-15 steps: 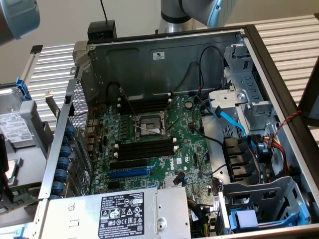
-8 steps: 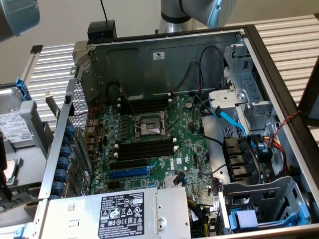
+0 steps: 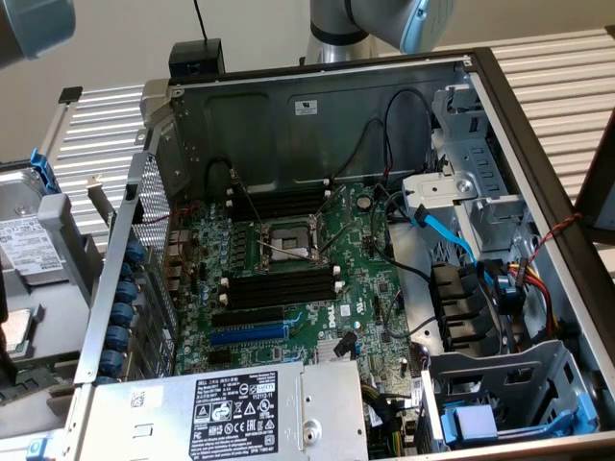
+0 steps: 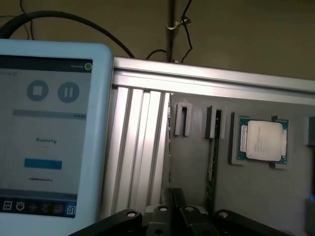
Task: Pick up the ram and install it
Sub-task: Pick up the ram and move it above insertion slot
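Observation:
In the wrist view the ram [image 4: 212, 167] shows edge-on as a thin dark green strip standing on a grey holder plate [image 4: 197, 162], below a small grey clip [image 4: 213, 122]. My gripper [image 4: 173, 194] hangs close beside the ram with its dark fingers pressed together and nothing between them; it does not touch the ram. In the exterior view the open computer case shows the green motherboard [image 3: 360, 288] with long black empty memory slots [image 3: 279, 288] on both sides of the processor socket [image 3: 288, 240]. Part of the arm [image 3: 384, 19] reaches in above the case.
A teach pendant screen [image 4: 49, 142] stands next to ribbed aluminium rails [image 4: 138, 147]. A processor chip [image 4: 261, 142] sits in a holder on the grey plate. In the case lie a blue expansion slot [image 3: 248, 334], a power supply [image 3: 221, 413], drive cages [image 3: 500, 403] and loose cables [image 3: 447, 235].

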Available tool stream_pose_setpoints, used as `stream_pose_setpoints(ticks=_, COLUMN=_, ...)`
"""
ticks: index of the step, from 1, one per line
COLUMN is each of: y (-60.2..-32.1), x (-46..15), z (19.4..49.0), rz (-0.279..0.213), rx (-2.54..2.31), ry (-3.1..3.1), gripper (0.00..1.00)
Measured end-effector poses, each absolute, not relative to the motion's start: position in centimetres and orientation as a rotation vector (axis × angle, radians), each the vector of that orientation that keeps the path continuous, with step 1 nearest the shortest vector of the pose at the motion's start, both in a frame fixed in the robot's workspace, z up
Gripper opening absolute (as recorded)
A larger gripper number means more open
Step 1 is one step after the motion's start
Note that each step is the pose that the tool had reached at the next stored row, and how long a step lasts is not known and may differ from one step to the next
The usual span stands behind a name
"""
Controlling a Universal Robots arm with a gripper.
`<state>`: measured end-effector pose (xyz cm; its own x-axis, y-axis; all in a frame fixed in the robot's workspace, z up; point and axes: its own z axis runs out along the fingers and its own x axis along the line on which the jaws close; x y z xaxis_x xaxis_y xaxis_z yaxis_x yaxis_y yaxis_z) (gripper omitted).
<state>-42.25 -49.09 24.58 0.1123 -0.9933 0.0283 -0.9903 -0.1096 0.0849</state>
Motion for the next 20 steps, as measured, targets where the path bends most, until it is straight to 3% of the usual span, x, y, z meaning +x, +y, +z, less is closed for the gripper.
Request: stream_pose_setpoints(ticks=20, y=-49.2, x=-41.7, z=30.5, rz=-0.06, rx=2.267, ry=-2.033, gripper=0.12)
